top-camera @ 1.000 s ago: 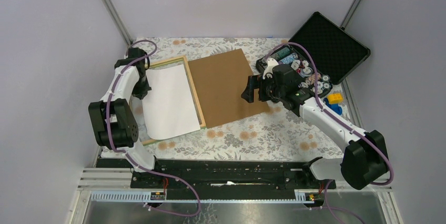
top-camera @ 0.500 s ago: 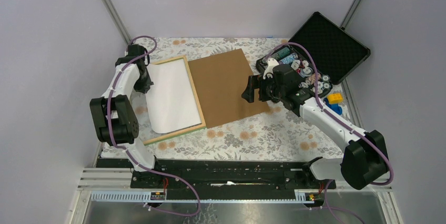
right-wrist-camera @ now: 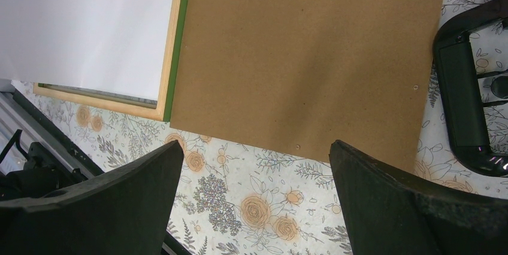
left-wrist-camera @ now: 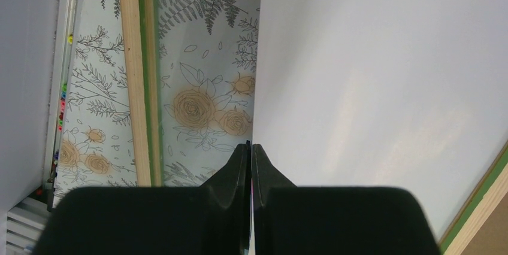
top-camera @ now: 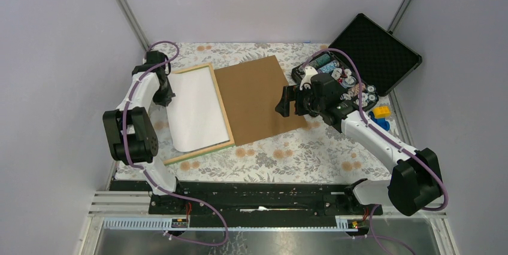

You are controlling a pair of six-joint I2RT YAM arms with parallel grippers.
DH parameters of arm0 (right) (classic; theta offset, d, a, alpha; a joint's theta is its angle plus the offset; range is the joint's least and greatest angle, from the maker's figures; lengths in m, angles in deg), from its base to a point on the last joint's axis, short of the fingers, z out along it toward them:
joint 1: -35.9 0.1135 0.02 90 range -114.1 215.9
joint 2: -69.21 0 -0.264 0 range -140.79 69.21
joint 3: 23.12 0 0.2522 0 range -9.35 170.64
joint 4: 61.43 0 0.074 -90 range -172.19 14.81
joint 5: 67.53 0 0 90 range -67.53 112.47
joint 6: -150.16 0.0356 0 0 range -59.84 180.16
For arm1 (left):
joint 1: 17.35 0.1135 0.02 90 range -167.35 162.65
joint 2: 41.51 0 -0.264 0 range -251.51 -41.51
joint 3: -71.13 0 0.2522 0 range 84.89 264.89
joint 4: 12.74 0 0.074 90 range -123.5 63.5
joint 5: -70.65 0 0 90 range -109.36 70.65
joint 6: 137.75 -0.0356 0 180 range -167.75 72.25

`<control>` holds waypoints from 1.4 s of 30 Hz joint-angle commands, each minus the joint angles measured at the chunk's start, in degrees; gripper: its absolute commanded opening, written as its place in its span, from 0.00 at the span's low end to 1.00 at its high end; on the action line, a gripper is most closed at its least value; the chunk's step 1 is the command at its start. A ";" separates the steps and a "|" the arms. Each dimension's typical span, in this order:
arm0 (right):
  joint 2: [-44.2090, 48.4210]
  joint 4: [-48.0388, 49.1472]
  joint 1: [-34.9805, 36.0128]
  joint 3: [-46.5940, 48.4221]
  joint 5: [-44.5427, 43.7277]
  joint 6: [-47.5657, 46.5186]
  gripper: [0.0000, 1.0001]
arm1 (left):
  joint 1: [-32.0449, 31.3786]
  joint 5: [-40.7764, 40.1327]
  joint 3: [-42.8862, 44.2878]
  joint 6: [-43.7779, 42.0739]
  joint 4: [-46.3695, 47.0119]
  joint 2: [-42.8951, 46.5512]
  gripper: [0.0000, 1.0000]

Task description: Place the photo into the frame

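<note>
At the 9 o'clock side of the bench (top-camera: 281, 153), the left pincer (left-wrist-camera: 250, 145) is clamped shut on the left edge of the photo (left-wrist-camera: 371, 75). The photo lies white side up over the pane of the frame (left-wrist-camera: 133, 75). Against the frame's 3 o'clock side lies a brown board (right-wrist-camera: 311, 57), and the right pincer (right-wrist-camera: 254, 147) hovers wide open over that board's 3 o'clock edge, gripping nothing, with a black case (top-camera: 383, 51) at 2 o'clock.

Bare floral tabletop (top-camera: 287, 156) lies open along the near edge; a brown fibreboard panel (top-camera: 254, 96) covers the middle, a light-wood frame (top-camera: 223, 110) the left side, an open black case (top-camera: 376, 51) the far right corner.
</note>
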 commanded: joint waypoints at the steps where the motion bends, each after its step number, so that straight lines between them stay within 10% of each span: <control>1: -0.27 1.91 -0.43 -0.12 -0.13 -0.01 1.00 | 0.33 -0.94 2.06 -0.22 2.10 0.37 0.09; 7: -0.41 1.97 -0.46 -0.12 -0.11 -0.01 1.00 | -0.03 -6.87 5.73 1.04 -2.83 1.96 0.65; 14: -0.68 1.96 -0.43 -0.03 -0.52 -0.01 1.00 | -5.14 -22.74 10.31 2.88 -4.99 10.21 0.98; 25: -1.40 1.95 -0.46 -0.21 -2.99 -0.36 1.00 | -5.64 1.91 9.58 6.11 2.38 25.24 0.99; 32: -4.06 1.95 -0.41 -0.05 -5.62 -0.43 1.00 | -10.10 23.46 -8.22 14.56 16.62 27.25 0.99; 42: -10.96 -4.25 -0.53 3.61 -1.54 3.55 1.00 | -32.64 20.50 -20.84 18.22 30.24 24.54 0.99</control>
